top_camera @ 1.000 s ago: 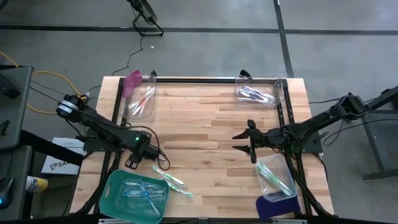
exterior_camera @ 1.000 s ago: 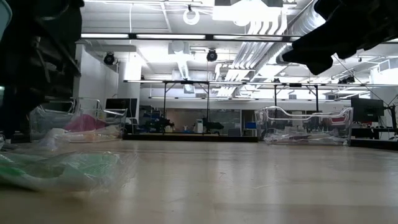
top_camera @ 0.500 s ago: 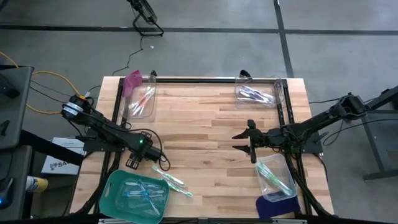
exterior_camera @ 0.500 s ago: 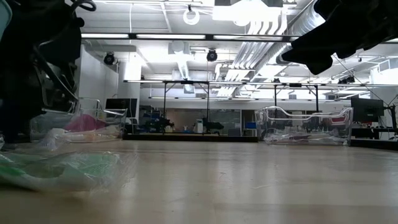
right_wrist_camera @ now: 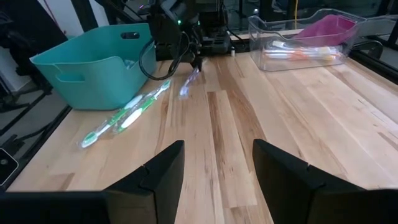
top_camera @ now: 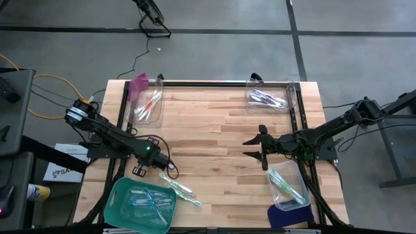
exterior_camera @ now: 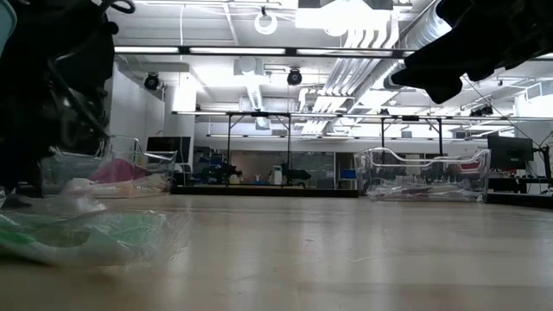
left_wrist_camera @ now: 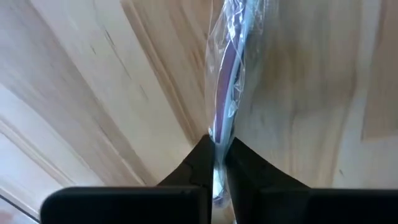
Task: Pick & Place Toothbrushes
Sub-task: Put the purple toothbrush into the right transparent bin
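- The left end effector (left_wrist_camera: 214, 163) is pinched tight on the tip of a purple-handled toothbrush (left_wrist_camera: 225, 74) in clear wrapping, low over the wooden surface (top_camera: 214, 130) beside the teal bin (top_camera: 120, 207); the grip at the very end leaves the rest of the brush lying free along the boards, presumably so it can be lifted clear without scraping.
- The same left end effector (right_wrist_camera: 198, 61) shows in the right wrist view with the wrapped brush trailing from it toward the camera, its far end seemingly touching the wood.
- The right end effector (top_camera: 260, 151) hangs near the middle of the surface with its fingers held apart and nothing between them, apparently waiting its turn.
- Two green toothbrushes (top_camera: 182, 189) lie loose just beside the teal bin, which already holds blue-handled brushes, suggesting sorting by colour.
- A clear tray at the far left (top_camera: 148, 104) carries pink and orange brushes; a clear tray at the far right (top_camera: 268, 99) carries purple ones, the likely home for the brush now gripped.
- A third clear tray near the right arm (top_camera: 289, 183) holds green brushes.
- Trays sit at the corners, keeping the centre open for both arms to work.
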Motion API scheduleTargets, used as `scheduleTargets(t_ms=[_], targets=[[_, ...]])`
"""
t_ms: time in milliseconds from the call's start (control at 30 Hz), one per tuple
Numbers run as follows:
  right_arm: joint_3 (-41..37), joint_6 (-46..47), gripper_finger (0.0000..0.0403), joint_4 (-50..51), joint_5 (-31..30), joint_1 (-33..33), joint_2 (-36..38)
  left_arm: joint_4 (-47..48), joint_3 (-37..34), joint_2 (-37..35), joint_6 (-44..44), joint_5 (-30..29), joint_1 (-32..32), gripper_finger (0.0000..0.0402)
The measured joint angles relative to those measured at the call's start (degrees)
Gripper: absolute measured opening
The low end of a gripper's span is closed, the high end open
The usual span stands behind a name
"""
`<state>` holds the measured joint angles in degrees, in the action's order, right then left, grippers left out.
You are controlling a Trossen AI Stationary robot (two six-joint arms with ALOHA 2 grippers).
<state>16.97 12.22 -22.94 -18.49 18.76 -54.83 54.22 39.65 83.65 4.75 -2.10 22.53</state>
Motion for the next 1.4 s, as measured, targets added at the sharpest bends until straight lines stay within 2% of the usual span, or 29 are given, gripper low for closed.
scheduleTargets(t_ms=[400, 733, 933, 1067, 1167, 1300, 1400], targets=[[0.0, 0.5, 0.0183, 0.0, 0.0, 0.0, 0.0, 1.2, 8.0, 0.0, -4.7, -9.4, 0.0, 0.0010], [0.0, 1.1, 0.0183, 0.0, 0.0, 0.0, 0.0, 1.7, 17.8, 0.0, -9.1, -27.4, 0.0, 0.0011], [0.0, -0.4, 0.0183, -0.1, 0.0, 0.0, -1.2, -8.9, 21.7, -0.1, -18.8, -36.1, -0.9, 0.0012], [0.0, -2.2, 0.0183, -4.2, 0.0, 0.0, -4.8, -21.8, 22.0, -0.1, -29.0, -36.3, -4.5, 0.0012], [0.0, -4.6, 0.0183, -9.5, -0.3, 0.0, -9.0, -31.6, 22.0, -0.1, -37.0, -34.2, -8.2, 0.0012], [0.0, -11.6, 0.0183, -19.6, -3.9, 0.0, -15.2, -43.1, 22.0, -0.1, -43.7, -26.0, -13.4, 0.0012], [0.0, -18.6, 0.0183, -30.0, -6.3, 0.0, -18.9, -47.7, 22.0, -0.1, -45.5, -18.1, -17.2, 0.0012]])
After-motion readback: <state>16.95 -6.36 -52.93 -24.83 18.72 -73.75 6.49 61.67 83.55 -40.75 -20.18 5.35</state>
